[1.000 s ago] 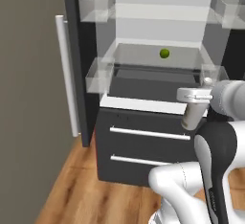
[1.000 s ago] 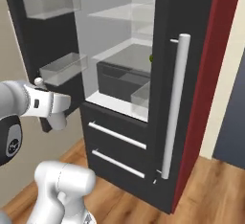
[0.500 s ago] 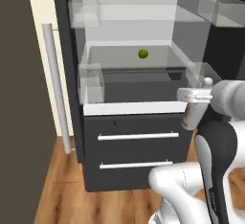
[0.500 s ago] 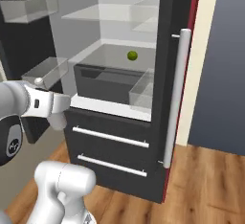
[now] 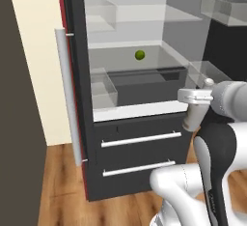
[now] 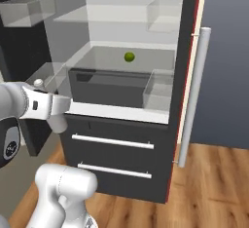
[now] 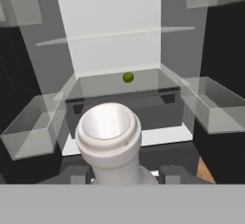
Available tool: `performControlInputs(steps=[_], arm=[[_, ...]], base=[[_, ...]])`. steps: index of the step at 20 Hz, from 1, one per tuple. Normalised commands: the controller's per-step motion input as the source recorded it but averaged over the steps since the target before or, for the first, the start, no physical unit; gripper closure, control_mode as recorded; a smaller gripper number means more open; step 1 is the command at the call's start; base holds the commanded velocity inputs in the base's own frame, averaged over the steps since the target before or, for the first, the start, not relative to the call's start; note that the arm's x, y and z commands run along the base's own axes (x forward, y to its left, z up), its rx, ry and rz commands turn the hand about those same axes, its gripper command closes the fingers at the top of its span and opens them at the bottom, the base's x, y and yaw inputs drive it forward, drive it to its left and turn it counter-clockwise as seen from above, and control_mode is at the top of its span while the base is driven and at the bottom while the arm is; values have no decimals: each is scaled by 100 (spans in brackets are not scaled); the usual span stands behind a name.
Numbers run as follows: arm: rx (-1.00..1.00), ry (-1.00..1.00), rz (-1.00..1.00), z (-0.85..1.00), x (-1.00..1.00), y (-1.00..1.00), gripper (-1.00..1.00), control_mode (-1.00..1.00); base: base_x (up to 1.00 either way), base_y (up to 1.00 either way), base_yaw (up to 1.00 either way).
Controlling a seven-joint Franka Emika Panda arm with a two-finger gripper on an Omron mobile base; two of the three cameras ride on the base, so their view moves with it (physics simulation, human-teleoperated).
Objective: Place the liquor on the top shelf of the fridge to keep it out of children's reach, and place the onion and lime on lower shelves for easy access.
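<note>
One big fridge stands open, with two dark drawers and one lime on a lower shelf. The gripper is squeezed tight on one liquor bottle, out in front of the fridge.

The white arm rises at the near right, elbow bent, wrist level. Its gripper faces the far side, fingers closed around the bottle neck.

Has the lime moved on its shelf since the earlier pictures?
No. The lime sits at the same spot on its glass shelf, near the middle; the camera moved.
</note>
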Motion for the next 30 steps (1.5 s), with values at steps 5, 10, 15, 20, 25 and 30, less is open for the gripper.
performControlInputs(steps=[5,10,15,20,25,30], arm=[[0,0,0,0,0,0,100,100],[0,0,0,0,0,0,100,100],[0,0,0,0,0,0,100,100],[0,0,0,0,0,0,100,100],[0,0,0,0,0,0,100,100],[0,0,0,0,0,0,100,100]], base=[[48,5,-1],[42,0,0],[41,0,0],[45,-3,0],[54,-20,0],[51,-16,0]])
